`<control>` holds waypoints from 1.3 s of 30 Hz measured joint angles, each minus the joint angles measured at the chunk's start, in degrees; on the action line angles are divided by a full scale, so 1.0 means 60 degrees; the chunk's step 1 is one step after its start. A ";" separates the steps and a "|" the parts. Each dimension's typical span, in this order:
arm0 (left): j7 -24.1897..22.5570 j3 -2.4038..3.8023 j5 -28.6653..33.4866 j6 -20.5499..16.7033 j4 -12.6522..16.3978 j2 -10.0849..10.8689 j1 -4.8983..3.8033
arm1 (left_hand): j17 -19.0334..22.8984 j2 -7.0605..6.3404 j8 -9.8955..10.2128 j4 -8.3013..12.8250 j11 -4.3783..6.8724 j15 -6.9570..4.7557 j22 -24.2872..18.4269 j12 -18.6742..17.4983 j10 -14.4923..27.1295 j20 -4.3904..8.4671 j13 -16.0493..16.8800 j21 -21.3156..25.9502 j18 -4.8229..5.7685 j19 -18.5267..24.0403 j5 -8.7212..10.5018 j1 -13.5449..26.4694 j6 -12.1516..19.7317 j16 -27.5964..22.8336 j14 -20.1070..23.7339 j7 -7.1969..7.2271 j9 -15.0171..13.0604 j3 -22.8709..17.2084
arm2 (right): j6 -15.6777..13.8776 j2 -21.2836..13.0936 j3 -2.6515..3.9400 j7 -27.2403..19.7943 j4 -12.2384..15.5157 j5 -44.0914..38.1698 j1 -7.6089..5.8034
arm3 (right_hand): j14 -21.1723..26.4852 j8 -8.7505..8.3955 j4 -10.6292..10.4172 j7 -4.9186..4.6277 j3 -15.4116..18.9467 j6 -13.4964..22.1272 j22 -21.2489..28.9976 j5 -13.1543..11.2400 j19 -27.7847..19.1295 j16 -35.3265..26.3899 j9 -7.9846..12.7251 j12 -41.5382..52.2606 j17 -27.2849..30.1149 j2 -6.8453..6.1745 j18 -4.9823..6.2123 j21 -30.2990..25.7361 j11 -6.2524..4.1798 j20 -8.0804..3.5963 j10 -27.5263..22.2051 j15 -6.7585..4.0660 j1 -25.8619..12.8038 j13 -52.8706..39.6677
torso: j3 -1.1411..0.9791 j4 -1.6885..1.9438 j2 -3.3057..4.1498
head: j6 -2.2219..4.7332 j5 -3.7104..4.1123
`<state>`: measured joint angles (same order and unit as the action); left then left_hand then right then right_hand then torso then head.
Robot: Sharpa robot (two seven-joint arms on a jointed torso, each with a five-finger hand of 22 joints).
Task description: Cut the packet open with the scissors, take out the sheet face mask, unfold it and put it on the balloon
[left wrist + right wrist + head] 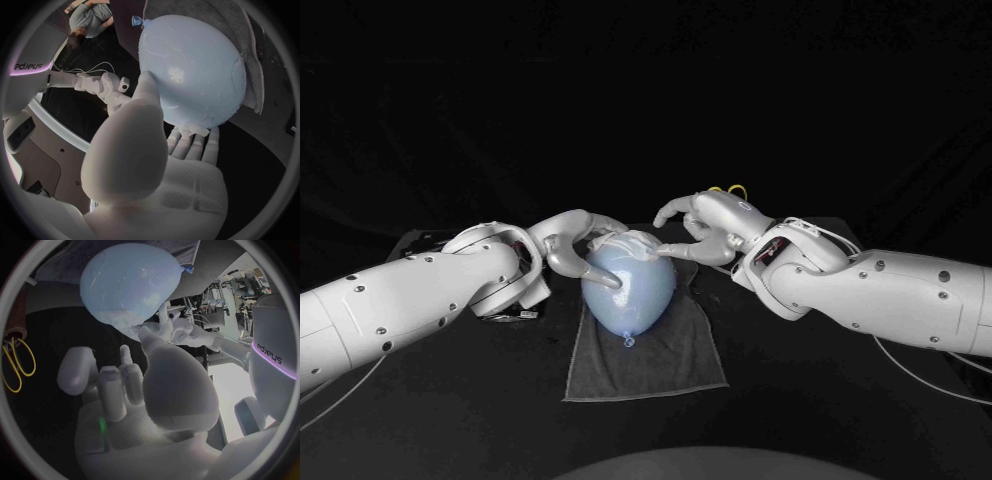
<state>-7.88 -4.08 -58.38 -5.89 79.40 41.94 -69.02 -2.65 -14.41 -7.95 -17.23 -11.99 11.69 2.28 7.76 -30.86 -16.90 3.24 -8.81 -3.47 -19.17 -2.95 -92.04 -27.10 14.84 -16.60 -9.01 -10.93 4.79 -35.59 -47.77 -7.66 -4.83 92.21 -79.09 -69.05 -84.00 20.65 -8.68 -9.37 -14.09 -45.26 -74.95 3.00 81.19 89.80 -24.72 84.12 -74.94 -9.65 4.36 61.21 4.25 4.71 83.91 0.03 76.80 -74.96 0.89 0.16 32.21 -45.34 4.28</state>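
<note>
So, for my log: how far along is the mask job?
Cutting looks over: the scissors stand behind the right hand. In hand: the left hand grips the balloon on the towel while right fingers touch its far end. A wrinkled sheet there, likely the mask, looks not yet smoothed down.

Dim, dark surroundings; soft glare on balloon (629, 275); wrist views bend at rim.

1. We see the right hand (125, 390), fingers apart, one fingertip (142, 331) touching the balloon (128, 282).
2. Grey towel (59, 260) lies under the balloon.
3. Yellow scissors (15, 362) handles sticking out of a brown holder, apart from the hand.
</note>
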 measured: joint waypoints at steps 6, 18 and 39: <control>-0.0010 0.0000 0.0051 0.0004 0.0002 0.0000 0.0000 | 0.0000 0.0000 0.0000 0.0000 0.0000 0.0000 0.0000 -0.0001 0.0001 0.0000 0.0000 0.0000 0.0000 0.0000 0.0000 0.0000 0.0000 0.0000 0.0000 0.0000 0.0000 0.0000 | 0.0570 0.0205 -0.0034 0.0206 -0.0122 -0.0184 0.0106 | 0.0013 -0.0430 -0.0120 -0.0119 0.0406 0.0120 0.0001 0.0000 -0.0078 0.0000 0.0272 -0.0106 0.0006 -0.0066 -0.0001 -0.0200 0.0149 0.0144 -0.0119 0.0083 0.0058 -0.0002 | 0.0000 0.0005 0.0005 | 0.0015 -0.0012; -0.0021 0.0000 0.0085 0.0010 0.0010 0.0008 0.0000 | 0.0001 0.0000 0.0000 0.0000 0.0034 0.0000 0.0000 -0.0045 -0.0033 0.0000 -0.0001 0.0000 0.0000 0.0001 0.0000 0.0000 0.0000 0.0000 0.0000 0.0000 -0.0005 0.0001 | 0.0905 0.0587 -0.0041 0.0415 -0.0553 -0.0289 0.0198 | -0.0020 -0.0526 -0.0269 -0.0118 0.0622 0.0116 0.0007 0.0000 -0.0078 -0.0010 0.0391 -0.0110 0.0004 0.0054 -0.0002 -0.0201 0.0147 0.0212 -0.0117 0.0117 0.0176 0.0004 | -0.0002 0.0006 0.0011 | 0.0013 -0.0032; -0.0021 0.0000 0.0123 0.0035 0.0028 0.0010 0.0001 | -0.0006 0.0000 -0.0075 -0.0014 0.0033 -0.0035 0.0007 -0.0048 -0.0139 0.0000 0.0018 0.0000 0.0000 0.0001 -0.0001 0.0000 -0.0002 -0.0045 -0.0035 -0.0001 -0.0041 -0.0067 | 0.1258 0.0853 -0.0024 0.0379 -0.0866 -0.0303 0.0274 | 0.0063 -0.0002 -0.0161 0.0661 -0.0017 -0.1861 0.0000 -0.0001 0.0109 0.0000 0.0501 0.0209 0.0001 0.1702 -0.0013 0.0356 -0.0324 -0.0050 -0.0094 -0.0255 0.1313 -0.0068 | -0.0009 -0.0003 0.0005 | -0.0038 -0.0030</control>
<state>-8.01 -4.08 -57.65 -5.68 79.57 42.00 -69.01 -2.69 -14.41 -8.40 -17.32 -11.79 11.48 2.33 7.47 -31.69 -16.89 3.35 -8.81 -3.47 -19.16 -2.96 -92.04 -27.11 14.58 -16.81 -9.01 -11.18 4.39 -28.04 -42.65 -7.80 -2.56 87.01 -80.91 -67.41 -83.62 20.63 -9.64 -5.41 -14.19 -56.43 -74.95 3.00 81.84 89.80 -21.71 85.38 -74.93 0.56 4.28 63.34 2.31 4.41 83.35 -1.50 84.68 -75.37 0.83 0.15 32.24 -45.57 4.10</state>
